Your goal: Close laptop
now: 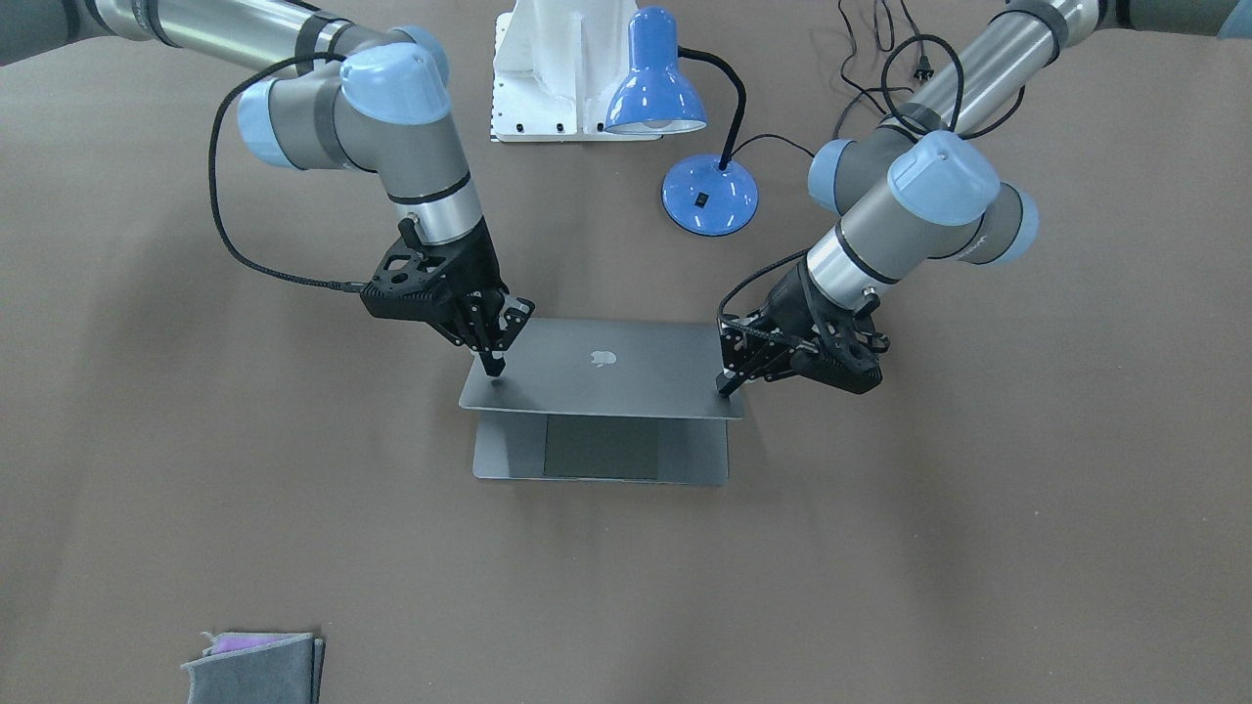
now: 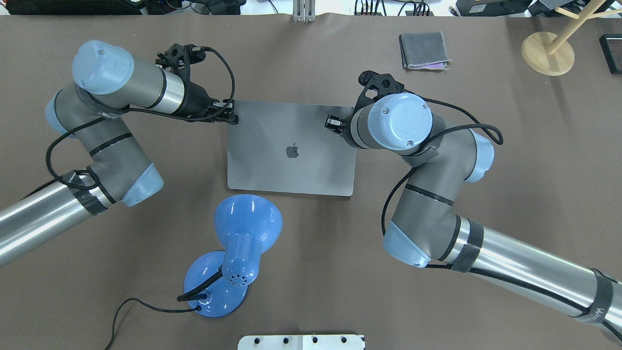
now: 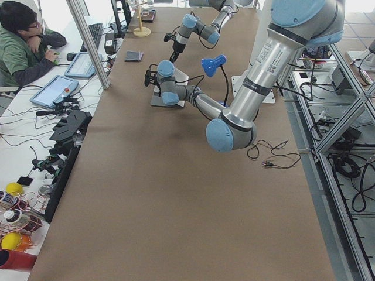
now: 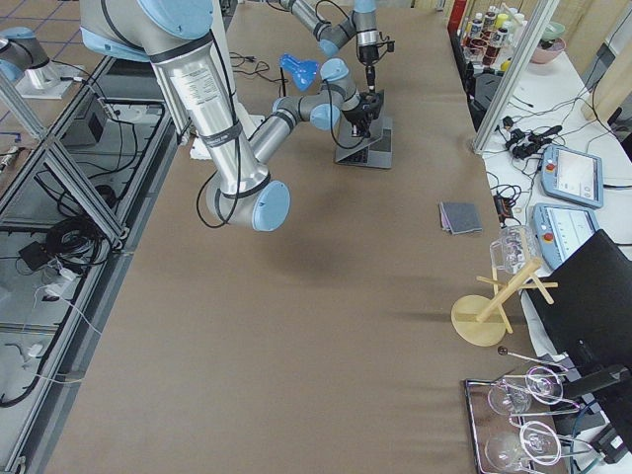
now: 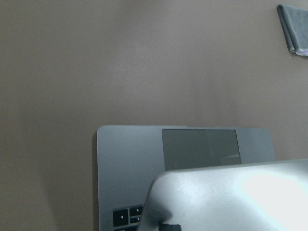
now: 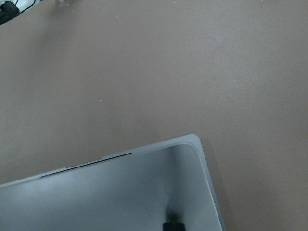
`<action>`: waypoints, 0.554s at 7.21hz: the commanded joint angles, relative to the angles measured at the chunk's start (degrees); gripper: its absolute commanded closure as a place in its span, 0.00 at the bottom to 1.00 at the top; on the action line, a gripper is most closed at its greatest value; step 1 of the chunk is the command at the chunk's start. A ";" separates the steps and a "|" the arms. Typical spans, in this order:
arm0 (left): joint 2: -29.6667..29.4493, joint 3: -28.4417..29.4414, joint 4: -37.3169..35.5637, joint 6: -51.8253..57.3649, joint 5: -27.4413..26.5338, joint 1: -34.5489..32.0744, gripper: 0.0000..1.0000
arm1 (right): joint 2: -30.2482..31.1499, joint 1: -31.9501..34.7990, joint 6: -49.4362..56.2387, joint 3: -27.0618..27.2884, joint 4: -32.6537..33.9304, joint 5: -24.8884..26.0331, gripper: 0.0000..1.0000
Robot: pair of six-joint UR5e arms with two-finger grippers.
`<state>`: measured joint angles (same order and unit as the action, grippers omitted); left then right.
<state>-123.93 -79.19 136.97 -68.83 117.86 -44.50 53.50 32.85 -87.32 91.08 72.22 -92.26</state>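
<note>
The space-grey laptop (image 1: 606, 376) sits mid-table with its lid, marked by a dark apple logo, tilted low over the base; the trackpad (image 1: 602, 447) still shows beneath it. In the overhead view the lid (image 2: 291, 160) hides the keys. My left gripper (image 1: 727, 384) is shut, its tip on the lid's far corner (image 2: 232, 115). My right gripper (image 1: 493, 370) is shut, its tip pressing the lid's other far corner (image 2: 331, 121). The left wrist view shows the lid (image 5: 231, 197) over the base (image 5: 125, 159). The right wrist view shows the lid's corner (image 6: 120, 192).
A blue desk lamp (image 2: 248, 228) with a black cord stands on the robot's side of the laptop. A folded grey cloth (image 2: 423, 50) lies at the far side. A wooden stand (image 2: 547, 52) is at the far right. A white mount (image 1: 548, 68) sits by the robot's base.
</note>
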 commanded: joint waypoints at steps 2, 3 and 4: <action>-2.90 7.12 -0.12 8.26 -7.56 1.43 1.00 | -2.78 0.37 0.48 -6.62 -0.06 0.15 1.00; -2.90 6.51 -0.12 8.27 -7.30 1.43 1.00 | -3.04 0.89 0.57 -6.27 -0.06 -0.20 1.00; -2.81 4.76 -0.73 8.09 -4.69 0.73 1.00 | -3.31 2.03 1.79 -5.40 0.11 -1.42 1.00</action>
<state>-126.76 -73.01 136.72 -60.93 111.32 -43.28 50.56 33.79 -86.54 85.02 72.19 -92.61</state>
